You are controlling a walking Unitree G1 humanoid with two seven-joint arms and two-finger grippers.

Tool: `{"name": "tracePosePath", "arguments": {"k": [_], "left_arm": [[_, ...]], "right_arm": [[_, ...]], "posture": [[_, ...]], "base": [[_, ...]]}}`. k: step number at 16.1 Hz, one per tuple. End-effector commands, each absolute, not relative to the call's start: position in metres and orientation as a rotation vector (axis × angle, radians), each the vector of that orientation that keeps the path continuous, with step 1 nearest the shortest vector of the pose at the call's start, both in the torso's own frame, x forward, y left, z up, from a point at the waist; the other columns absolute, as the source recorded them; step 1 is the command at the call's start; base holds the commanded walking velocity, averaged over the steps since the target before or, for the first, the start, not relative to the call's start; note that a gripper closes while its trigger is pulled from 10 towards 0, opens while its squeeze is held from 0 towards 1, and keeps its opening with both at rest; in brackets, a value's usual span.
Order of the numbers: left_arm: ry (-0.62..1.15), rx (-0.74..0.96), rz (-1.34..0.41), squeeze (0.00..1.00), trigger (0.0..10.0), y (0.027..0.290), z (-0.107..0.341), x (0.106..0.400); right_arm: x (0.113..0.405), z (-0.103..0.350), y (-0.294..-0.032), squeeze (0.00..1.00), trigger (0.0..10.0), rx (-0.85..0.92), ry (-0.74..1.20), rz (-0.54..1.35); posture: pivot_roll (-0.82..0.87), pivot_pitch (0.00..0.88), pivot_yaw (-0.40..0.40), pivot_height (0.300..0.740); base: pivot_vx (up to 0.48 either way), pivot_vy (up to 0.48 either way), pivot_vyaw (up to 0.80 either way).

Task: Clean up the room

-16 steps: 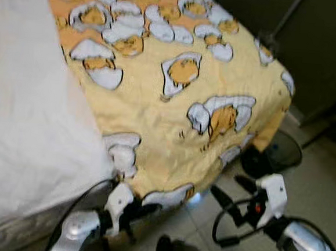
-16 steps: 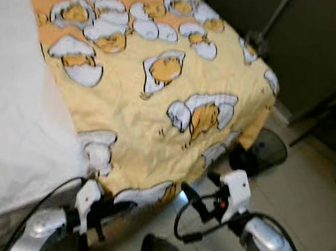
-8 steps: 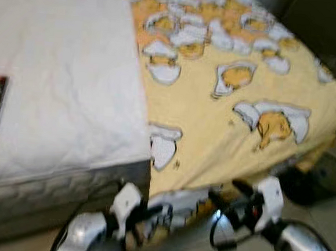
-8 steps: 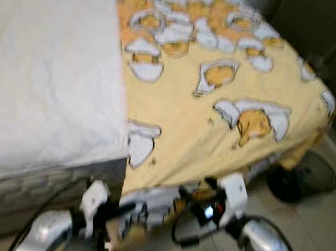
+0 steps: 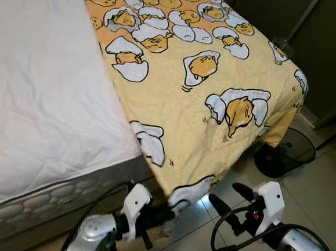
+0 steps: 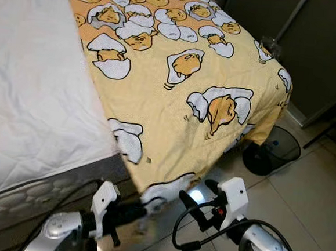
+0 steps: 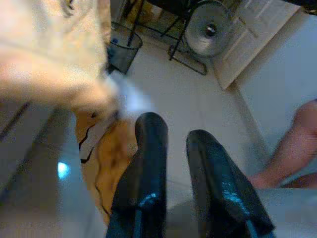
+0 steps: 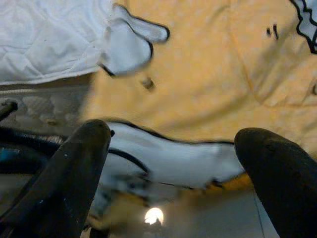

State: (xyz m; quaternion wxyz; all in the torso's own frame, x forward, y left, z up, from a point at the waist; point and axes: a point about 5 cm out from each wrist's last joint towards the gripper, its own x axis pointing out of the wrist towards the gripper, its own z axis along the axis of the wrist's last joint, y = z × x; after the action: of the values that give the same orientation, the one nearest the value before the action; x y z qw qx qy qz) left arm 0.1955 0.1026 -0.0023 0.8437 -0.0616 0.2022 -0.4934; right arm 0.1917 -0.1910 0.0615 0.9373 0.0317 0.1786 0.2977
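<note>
The yellow blanket with its egg cartoon print is spread over the bed, one corner drooping off the mattress edge toward the tiled floor. The left hand sits right at that corner, fingers nearly together, can't tell if it's pinching cloth. The right hand hangs just beside, fingers spread wide, holding nothing. A floor fan sits nearby.

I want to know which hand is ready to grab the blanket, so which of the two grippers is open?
The right gripper is open, its fingers spread wide toward the yellow blanket's hanging edge. The left gripper has its fingers nearly together.
</note>
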Motion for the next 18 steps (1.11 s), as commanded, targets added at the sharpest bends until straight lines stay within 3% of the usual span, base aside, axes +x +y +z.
{"name": "tracePosePath", "arguments": {"k": [1, 4, 6, 9, 12, 13, 17, 18], "left_arm": [[0.457, -0.160, -1.053, 1.00, 10.0, 0.103, -0.005, 0.190], [0.514, -0.160, -0.983, 1.00, 10.0, 0.118, -0.022, 0.187], [0.422, -0.155, -0.761, 1.00, 10.0, 0.148, -0.016, 0.206], [-0.018, -0.181, -0.228, 1.00, 10.0, 0.189, 0.067, 0.260], [-0.180, -0.145, -0.250, 1.00, 10.0, 0.164, 0.115, 0.281], [-0.199, -0.133, -0.271, 0.00, 10.0, 0.157, 0.124, 0.286], [-0.178, -0.089, -0.243, 0.00, 10.0, 0.158, 0.129, 0.291], [-0.098, -0.034, -0.193, 0.00, 10.0, 0.163, 0.114, 0.293]], "right_arm": [[0.189, 0.062, -0.193, 0.00, 10.0, 0.053, 0.364, 0.602], [0.187, 0.058, -0.194, 0.00, 10.0, 0.050, 0.372, 0.600], [0.198, 0.064, -0.202, 0.00, 10.0, 0.050, 0.304, 0.503], [0.232, 0.098, -0.205, 0.00, 10.0, 0.049, 0.041, 0.213], [0.250, 0.105, -0.197, 0.00, 10.0, 0.021, -0.034, 0.115], [0.257, 0.106, -0.194, 0.00, 10.0, 0.018, -0.052, 0.088], [0.269, 0.103, -0.185, 0.00, 10.0, 0.048, -0.051, 0.046], [0.271, 0.098, -0.185, 0.00, 10.0, 0.038, -0.034, 0.046]], "posture": [[-0.20, 0.139, -0.114, 0.731], [-0.18, 0.124, -0.095, 0.731], [-0.14, 0.090, -0.082, 0.731], [-0.10, 0.008, -0.059, 0.731], [-0.08, 0.000, -0.040, 0.731], [-0.07, 0.000, -0.036, 0.731], [-0.04, 0.000, -0.037, 0.731], [-0.04, 0.000, -0.037, 0.731]], "base": [[0.000, 0.000, 0.00], [0.000, 0.000, 0.00], [0.000, 0.000, 0.00], [0.000, 0.000, 0.00], [0.000, 0.000, 0.00], [0.000, 0.000, 0.00], [0.000, 0.000, -0.47], [0.000, 0.000, -0.61]]}}
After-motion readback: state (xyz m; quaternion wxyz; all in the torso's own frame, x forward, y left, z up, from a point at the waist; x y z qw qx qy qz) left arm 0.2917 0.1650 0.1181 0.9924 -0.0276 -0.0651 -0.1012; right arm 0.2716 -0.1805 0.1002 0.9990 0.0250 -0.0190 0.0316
